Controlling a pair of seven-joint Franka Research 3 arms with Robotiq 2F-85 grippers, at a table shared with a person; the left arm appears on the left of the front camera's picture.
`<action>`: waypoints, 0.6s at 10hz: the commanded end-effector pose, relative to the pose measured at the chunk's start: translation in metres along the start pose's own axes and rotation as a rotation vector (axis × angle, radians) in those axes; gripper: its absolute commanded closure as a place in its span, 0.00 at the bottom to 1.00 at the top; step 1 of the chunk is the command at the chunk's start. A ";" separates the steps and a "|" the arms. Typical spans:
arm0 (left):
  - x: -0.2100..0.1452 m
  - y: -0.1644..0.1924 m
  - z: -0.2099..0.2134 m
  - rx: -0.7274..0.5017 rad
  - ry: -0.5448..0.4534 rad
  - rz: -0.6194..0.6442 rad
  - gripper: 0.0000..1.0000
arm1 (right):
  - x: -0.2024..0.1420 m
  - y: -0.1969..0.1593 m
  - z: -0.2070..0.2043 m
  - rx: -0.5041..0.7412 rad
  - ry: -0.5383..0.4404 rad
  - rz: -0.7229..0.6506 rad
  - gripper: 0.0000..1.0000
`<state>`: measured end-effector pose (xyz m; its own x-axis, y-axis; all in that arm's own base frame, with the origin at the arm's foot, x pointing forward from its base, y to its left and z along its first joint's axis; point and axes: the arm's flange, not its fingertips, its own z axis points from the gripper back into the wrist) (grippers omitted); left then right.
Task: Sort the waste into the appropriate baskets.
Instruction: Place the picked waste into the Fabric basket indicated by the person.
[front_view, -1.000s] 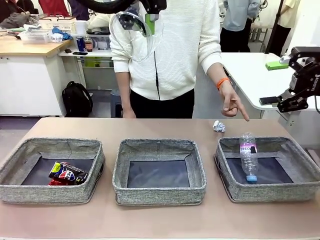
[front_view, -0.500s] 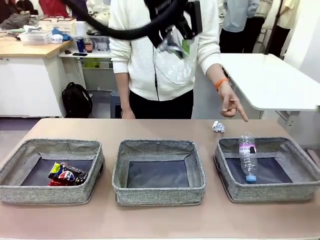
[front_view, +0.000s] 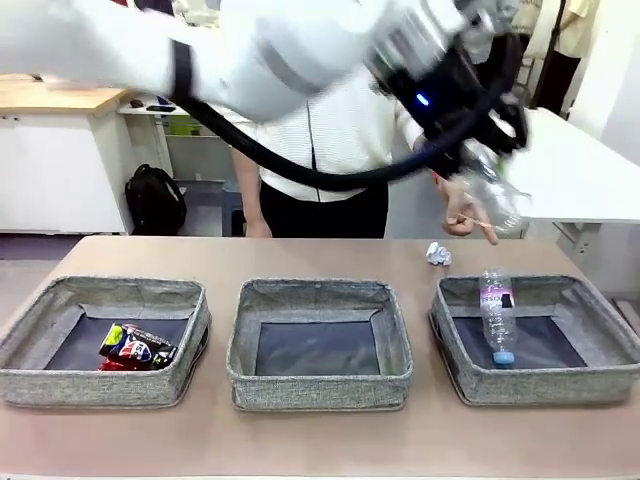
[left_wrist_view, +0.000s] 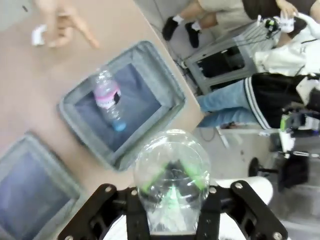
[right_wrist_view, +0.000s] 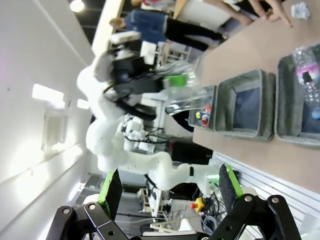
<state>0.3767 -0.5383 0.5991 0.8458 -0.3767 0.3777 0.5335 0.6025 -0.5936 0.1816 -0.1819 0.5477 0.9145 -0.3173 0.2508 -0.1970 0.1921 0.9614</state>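
**Cup in my left fingers, high over the right end of the table**

My left gripper (left_wrist_view: 172, 192) is clamped on the clear plastic cup (left_wrist_view: 172, 175); through its wall I see my green pads (left_wrist_view: 150, 182) pressed close together. In the front view my left arm reaches across the middle and the cup (front_view: 492, 190) hangs in the air above the far right part of the table (front_view: 320, 445), blurred, just in front of the person's pointing hand (front_view: 462, 212).

My right gripper (right_wrist_view: 167, 192) stands wide apart with nothing between its fingers.

Three baskets sit in a row along the near edge. The right basket (front_view: 612, 370) holds the clear plastic bottle with blue cap (front_view: 496, 312), leaning on its far wall, cap toward the near side. The middle basket (front_view: 320, 385) shows only its dark bottom. The left basket (front_view: 30, 385) holds the crushed cans (front_view: 135, 347), red and dark blue together. The white crumpled paper wad (front_view: 437, 253) lies on the tabletop just beyond the right basket's far left corner.
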 end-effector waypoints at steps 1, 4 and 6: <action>0.038 -0.002 -0.031 -0.057 0.069 -0.015 0.91 | 0.005 -0.001 -0.004 -0.023 -0.004 -0.029 0.00; 0.059 -0.006 -0.119 0.003 0.232 0.001 0.91 | 0.005 -0.001 -0.004 -0.023 -0.004 -0.029 0.00; 0.050 -0.009 -0.157 0.059 0.331 0.018 0.91 | 0.005 -0.001 -0.004 -0.023 -0.004 -0.029 0.00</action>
<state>0.4057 -0.6490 0.4996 0.8141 -0.5511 0.1832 0.5375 0.5956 -0.5970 0.1877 -0.1791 0.5436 0.9221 -0.3186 0.2195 -0.1568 0.2108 0.9649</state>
